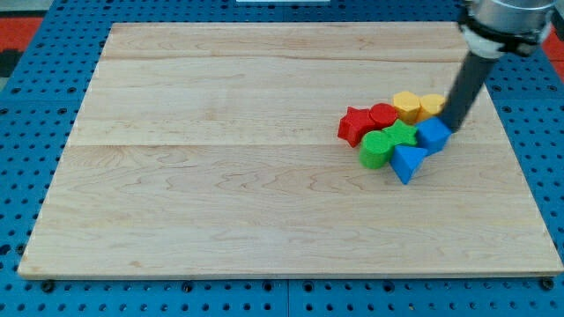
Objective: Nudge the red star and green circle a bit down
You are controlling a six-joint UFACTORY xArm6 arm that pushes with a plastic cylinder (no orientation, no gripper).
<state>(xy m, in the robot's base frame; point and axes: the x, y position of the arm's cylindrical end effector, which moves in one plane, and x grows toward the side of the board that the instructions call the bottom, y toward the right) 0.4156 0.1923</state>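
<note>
Note my tip (453, 129), a plain rod end effector with nothing to pinch, touching the blue block (433, 134); red star (354, 125) and green circle (375, 151) sit leftward, hemmed by red (383, 114), yellow (406, 106) and green (401, 134) blocks.

Wooden board (220, 176); two yellow blocks (407, 105); blue cube (433, 134); blue triangle (406, 162)
</note>
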